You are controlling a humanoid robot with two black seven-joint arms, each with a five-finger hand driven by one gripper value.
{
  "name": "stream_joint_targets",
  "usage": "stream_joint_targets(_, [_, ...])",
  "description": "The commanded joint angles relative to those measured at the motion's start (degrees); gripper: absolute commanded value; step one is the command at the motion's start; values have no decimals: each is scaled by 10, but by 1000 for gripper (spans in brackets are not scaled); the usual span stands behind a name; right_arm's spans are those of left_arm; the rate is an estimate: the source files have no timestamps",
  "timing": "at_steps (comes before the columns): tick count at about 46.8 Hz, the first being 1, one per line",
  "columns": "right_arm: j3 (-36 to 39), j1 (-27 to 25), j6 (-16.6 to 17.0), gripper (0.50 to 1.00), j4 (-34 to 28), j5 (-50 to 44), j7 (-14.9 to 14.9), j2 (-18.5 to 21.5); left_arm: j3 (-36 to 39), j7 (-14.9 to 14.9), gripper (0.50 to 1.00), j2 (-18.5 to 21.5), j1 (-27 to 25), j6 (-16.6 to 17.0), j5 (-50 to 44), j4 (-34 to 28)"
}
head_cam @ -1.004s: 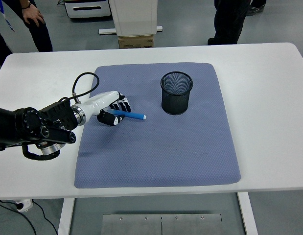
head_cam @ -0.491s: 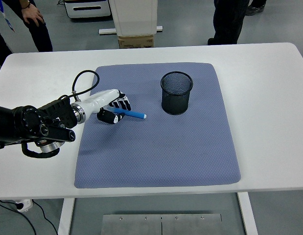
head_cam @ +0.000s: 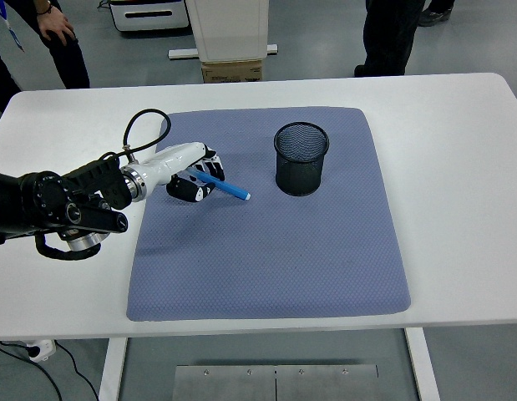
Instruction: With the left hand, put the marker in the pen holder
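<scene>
My left hand (head_cam: pixel 194 176) is over the left part of the blue-grey mat (head_cam: pixel 266 251), its fingers curled around a blue marker (head_cam: pixel 223 186). The marker is tilted, its free tip pointing right and down toward the mat. A black mesh pen holder (head_cam: pixel 301 158) stands upright on the mat, well to the right of the hand and apart from it. It looks empty. My right arm is not in view.
The mat lies on a white table (head_cam: pixel 458 192). People stand beyond the far edge, one at top left (head_cam: pixel 49 33) and one at top right (head_cam: pixel 396 33). A cardboard box (head_cam: pixel 231 70) sits on the floor behind the table.
My left hand has risen slightly and moved a little toward the far side with the marker. The marker has gone from lying flat on the mat to tilted, its gripped end lifted.
</scene>
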Motion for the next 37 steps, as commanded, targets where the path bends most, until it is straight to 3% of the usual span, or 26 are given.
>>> stream_joint_targets(1, [0,0,0,1000,0,0,1,0,1,0,500,0,-4,0,0,0])
stream_joint_targets(37, [0,0,0,1000,0,0,0,0,12,0,500,2,-43,0,12,-1])
